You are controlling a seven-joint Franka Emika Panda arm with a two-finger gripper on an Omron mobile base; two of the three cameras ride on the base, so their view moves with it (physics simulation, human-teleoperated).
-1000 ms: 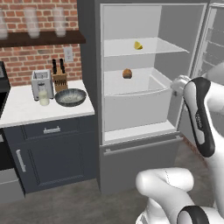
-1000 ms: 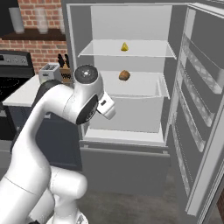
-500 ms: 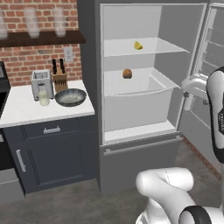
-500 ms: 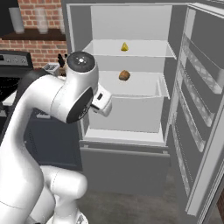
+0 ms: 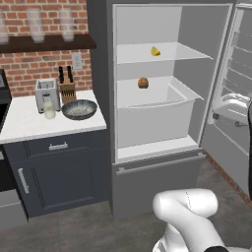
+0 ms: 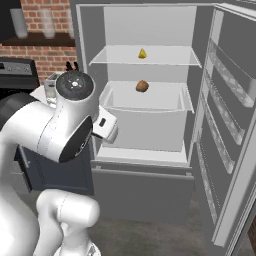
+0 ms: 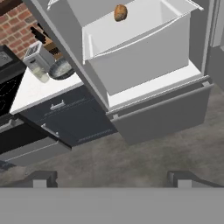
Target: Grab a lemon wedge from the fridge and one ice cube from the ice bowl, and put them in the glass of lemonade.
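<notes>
Lemon wedge (image 5: 155, 50) on upper fridge (image 5: 147, 98) shelf, gripper (image 7: 109, 178) wide, angled floorward.

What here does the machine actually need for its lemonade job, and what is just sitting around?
Needed: lemon wedge on the upper shelf of the open fridge; ice bowl; glass of lemonade.

Just sitting: orange-brown lump, toaster, knife block, frosted glasses on the shelf.

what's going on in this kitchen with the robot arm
The fridge stands open, and a small yellow lemon wedge sits on its upper shelf, above a brown lump over the drawer. The gripper is open and empty, low in front of the fridge, holding nothing. On the counter to the left, the ice bowl and the glass of lemonade wait beside the toaster. Nothing has been picked up yet.
</notes>
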